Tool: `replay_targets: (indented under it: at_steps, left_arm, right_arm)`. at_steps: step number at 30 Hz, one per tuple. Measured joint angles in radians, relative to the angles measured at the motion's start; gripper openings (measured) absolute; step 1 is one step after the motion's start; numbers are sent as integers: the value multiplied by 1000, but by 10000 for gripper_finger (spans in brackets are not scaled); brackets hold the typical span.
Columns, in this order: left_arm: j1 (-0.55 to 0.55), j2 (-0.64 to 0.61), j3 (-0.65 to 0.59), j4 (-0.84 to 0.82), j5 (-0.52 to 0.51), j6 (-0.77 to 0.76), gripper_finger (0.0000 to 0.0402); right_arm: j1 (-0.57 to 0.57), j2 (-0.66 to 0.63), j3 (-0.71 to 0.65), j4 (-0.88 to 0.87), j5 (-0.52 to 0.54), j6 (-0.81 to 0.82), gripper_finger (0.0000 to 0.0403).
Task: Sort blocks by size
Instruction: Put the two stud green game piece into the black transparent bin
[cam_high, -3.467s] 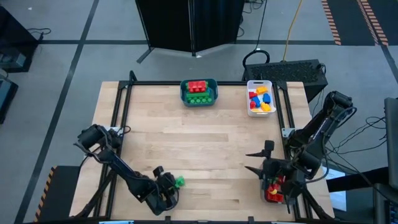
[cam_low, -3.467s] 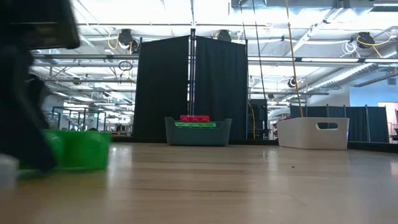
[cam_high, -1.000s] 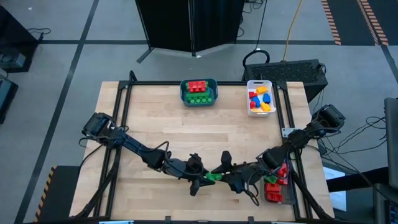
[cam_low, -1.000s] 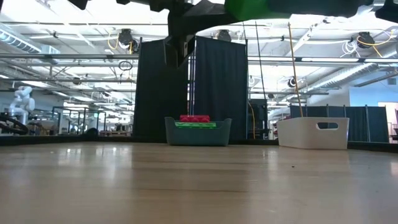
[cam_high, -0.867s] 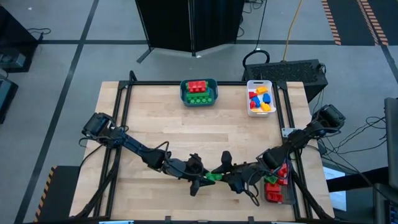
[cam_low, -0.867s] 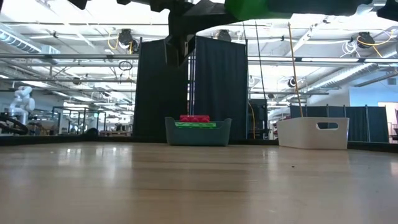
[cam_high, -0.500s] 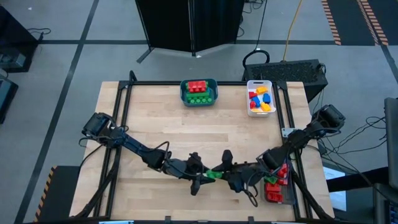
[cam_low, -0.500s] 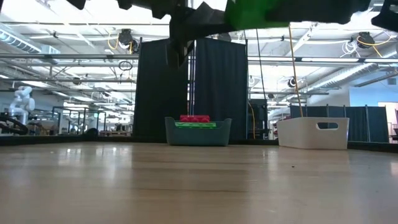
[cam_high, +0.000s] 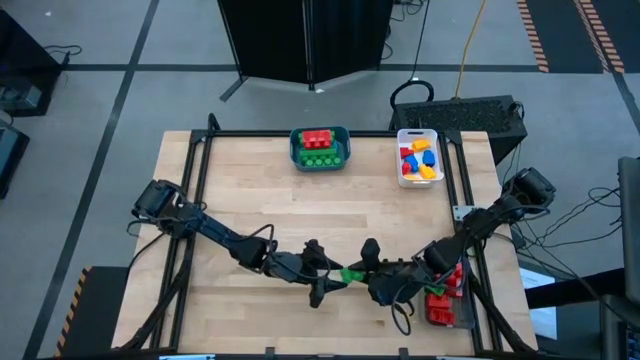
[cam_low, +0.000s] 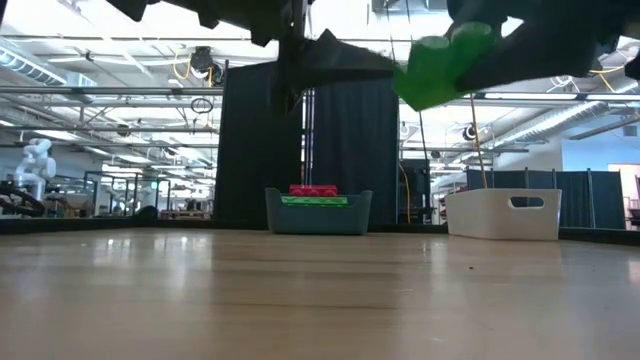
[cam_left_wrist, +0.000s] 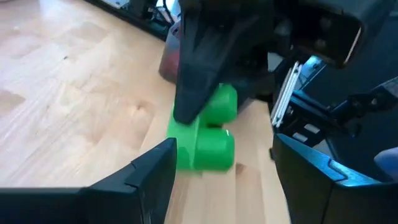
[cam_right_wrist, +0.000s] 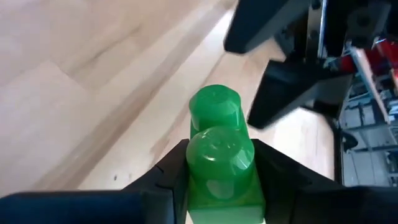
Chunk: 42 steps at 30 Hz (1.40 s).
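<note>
A green two-stud block (cam_high: 350, 273) hangs in the air over the near middle of the table, between my two grippers. My right gripper (cam_high: 363, 271) reaches in from the right and is shut on the green block (cam_right_wrist: 217, 149). My left gripper (cam_high: 324, 272) faces it from the left and is open. In the left wrist view its fingers (cam_left_wrist: 155, 168) stand on either side of the green block (cam_left_wrist: 205, 140), with a wide gap on one side. In the low view the green block (cam_low: 440, 60) is tilted high above the table. My right gripper pinches the green block by its two opposite side walls (cam_right_wrist: 198, 177) between its two fingers. The fingers come from the table's right, slanting downward. The block's two studs (cam_right_wrist: 214, 109) reach out past the fingertips. The block is lifted clear of the table and tilted.
A teal bin (cam_high: 294, 150) with red and green blocks stands at the far middle. A white bin (cam_high: 401, 160) with blue, yellow and red blocks is at the far right. A clear bin (cam_high: 462, 300) with red blocks sits at the near right, under my right arm.
The green block was level among the fingers of both grippers. It now sits lower and farther right in the low view, tilted, and apart from my left gripper's fingers. My right gripper has tipped downward with it. Both arms have stayed over the near middle of the table.
</note>
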Motion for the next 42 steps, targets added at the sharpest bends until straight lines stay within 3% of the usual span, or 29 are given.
replay_targets:
  at_steps: [9, 20, 32, 42]
  left_arm:
    - [-1, -13, 0, -64, -31, 17, 242]
    - [-42, -72, 0, -185, -178, 18, 242]
    - [-96, -70, 0, -244, -310, 41, 242]
    - [-104, -70, 0, -336, -330, 42, 242]
  right_arm:
    - [13, -61, 0, -173, 2, 149, 126]
    - [111, -242, 1, -495, 2, 456, 126]
    - [227, -411, 1, -702, -14, 759, 126]
    - [272, -486, 1, -767, -243, 1105, 128]
